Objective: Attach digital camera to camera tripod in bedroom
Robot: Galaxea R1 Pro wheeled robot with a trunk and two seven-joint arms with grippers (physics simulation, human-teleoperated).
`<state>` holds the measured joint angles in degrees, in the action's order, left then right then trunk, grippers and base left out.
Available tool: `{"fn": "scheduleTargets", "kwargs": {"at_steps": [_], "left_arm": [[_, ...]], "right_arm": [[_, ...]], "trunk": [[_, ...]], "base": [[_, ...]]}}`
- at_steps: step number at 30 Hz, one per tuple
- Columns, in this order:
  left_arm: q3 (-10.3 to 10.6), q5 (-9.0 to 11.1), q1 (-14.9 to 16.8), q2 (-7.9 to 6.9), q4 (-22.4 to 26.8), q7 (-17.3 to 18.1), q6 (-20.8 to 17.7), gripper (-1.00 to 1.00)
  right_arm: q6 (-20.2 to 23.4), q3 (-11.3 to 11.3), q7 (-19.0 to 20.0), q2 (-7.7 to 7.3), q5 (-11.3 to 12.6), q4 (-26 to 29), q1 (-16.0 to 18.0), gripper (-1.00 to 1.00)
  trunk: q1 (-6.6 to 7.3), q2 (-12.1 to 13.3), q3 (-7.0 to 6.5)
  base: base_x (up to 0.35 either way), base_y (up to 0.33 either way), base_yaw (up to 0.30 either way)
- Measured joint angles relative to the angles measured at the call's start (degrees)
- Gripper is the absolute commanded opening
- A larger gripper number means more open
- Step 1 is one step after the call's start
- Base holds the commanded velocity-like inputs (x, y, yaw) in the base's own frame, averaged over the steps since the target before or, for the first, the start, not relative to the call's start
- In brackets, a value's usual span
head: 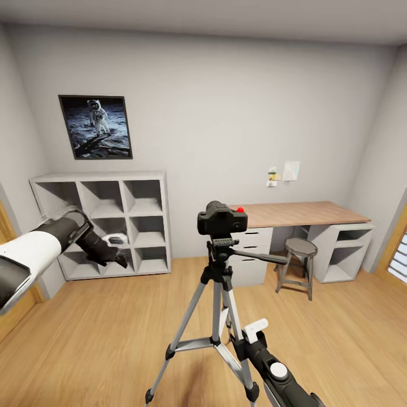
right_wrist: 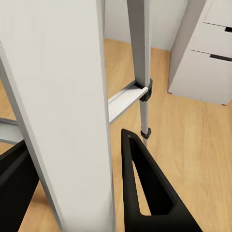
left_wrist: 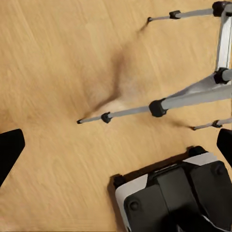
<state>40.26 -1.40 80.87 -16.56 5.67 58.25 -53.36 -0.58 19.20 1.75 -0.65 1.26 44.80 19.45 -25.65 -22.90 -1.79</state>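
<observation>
The right gripper (right_wrist: 77, 193) sits low at the lower right of the head view, its black fingers (right_wrist: 150, 188) set wide with a silver leg of the tripod (head: 217, 316) between them; contact is unclear. The left arm (head: 39, 249) stretches across mid-left, its gripper (head: 116, 254) before the white shelves (head: 107, 220); in its wrist view the fingertips stand far apart, empty, over the floor (left_wrist: 58, 63) and the robot's base (left_wrist: 169, 198). The camera (head: 220, 219) sits on the tripod's head at frame centre. Behind stand a desk (head: 305, 213) and stool (head: 298, 265); a poster (head: 96, 126) hangs upper left.
</observation>
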Motion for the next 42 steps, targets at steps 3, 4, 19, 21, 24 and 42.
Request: {"fn": "scheduleTargets", "kwargs": {"at_steps": [3,4,19,21,24,42], "left_arm": [[-1.4,6.6,-4.6,0.81,-2.7,-9.3,6.2,1.0],[-1.5,8.5,-6.2,0.92,-3.1,-11.8,7.6,1.0],[-2.2,19.3,-22.9,1.61,-4.6,-34.6,13.4,1.0],[-2.2,19.4,-24.9,1.67,-4.6,-34.8,13.4,1.0],[-2.2,19.5,-27.0,1.79,-4.7,-34.9,13.4,1.0],[-2.3,19.7,-41.5,1.85,-4.7,-41.1,13.1,1.0]], "right_arm": [[0.0,0.1,0.0,0.0,0.0,0.0,0.0,-1.0],[0.0,0.1,0.0,0.0,0.0,0.0,0.0,-1.0],[-0.1,0.1,0.1,0.0,0.1,-3.0,-0.1,1.0],[-0.1,0.1,0.1,0.0,0.1,-3.0,-0.1,1.0],[-0.1,0.1,0.1,0.0,0.1,-3.0,-0.1,1.0],[-0.1,0.1,0.2,0.0,0.1,-3.0,-0.1,1.0]], "trunk": [[0.01,0.0,-0.01],[0.0,0.0,0.0],[-0.11,0.0,0.0],[-0.11,0.0,0.0],[-0.11,0.0,0.0],[-0.11,0.0,0.0]], "base": [[0.0,0.0,0.0],[0.0,0.0,0.0],[0.0,0.0,0.0],[0.0,0.0,0.0],[0.0,0.0,0.0],[0.0,0.0,0.0]]}}
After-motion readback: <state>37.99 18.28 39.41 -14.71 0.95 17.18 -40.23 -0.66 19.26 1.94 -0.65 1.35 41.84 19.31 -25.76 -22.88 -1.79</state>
